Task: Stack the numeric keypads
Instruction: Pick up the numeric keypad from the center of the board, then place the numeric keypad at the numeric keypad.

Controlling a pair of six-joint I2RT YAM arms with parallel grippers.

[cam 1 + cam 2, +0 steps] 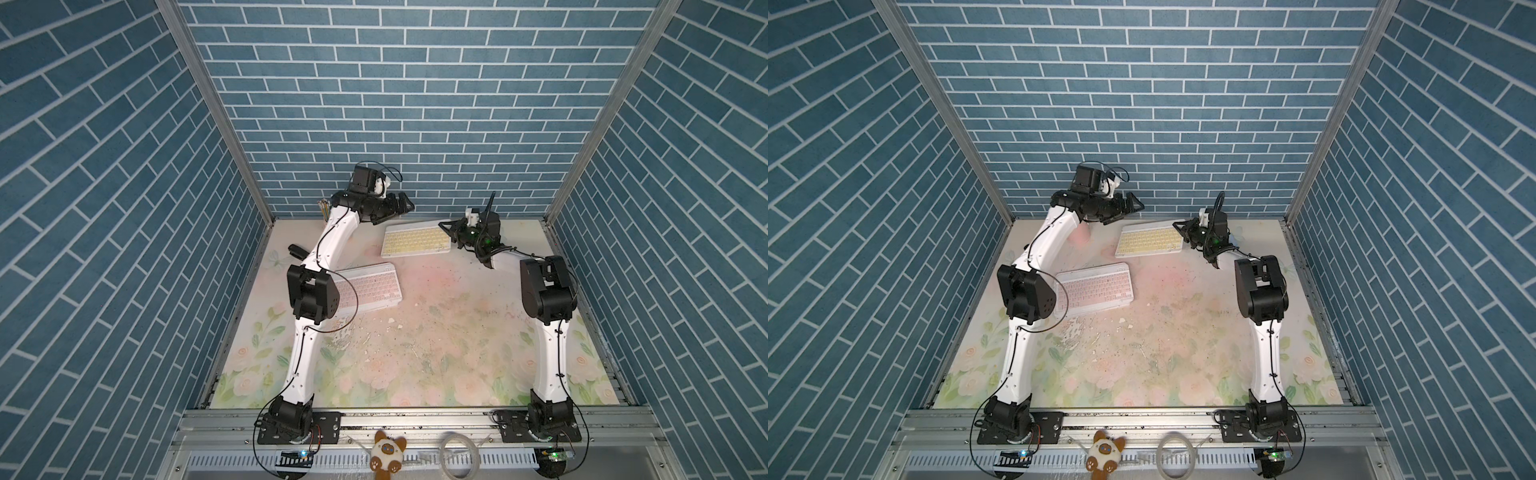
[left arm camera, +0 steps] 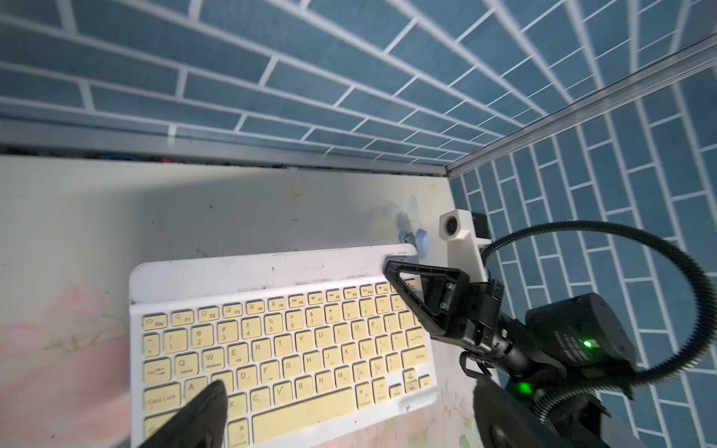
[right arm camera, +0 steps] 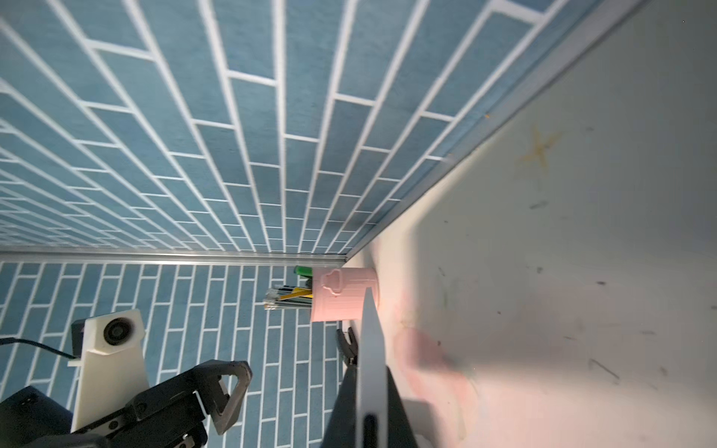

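A yellow-keyed keypad (image 1: 415,243) (image 1: 1148,241) (image 2: 287,349) is held in the air near the back wall. My right gripper (image 1: 446,230) (image 1: 1179,228) (image 3: 370,372) is shut on its right end; in the right wrist view the white frame shows edge-on between the fingers. My left gripper (image 1: 405,203) (image 1: 1136,205) (image 2: 348,386) hangs open above that keypad's left part and holds nothing. A pink-keyed keypad (image 1: 370,286) (image 1: 1096,286) lies at the middle left, partly hidden by my left arm.
A pink pen cup (image 3: 343,294) (image 1: 1079,235) stands in the back left corner. A black stapler (image 1: 296,250) lies by the left wall. The back wall (image 2: 271,97) is close behind the yellow keypad. The floral mat (image 1: 415,353) is littered with small crumbs.
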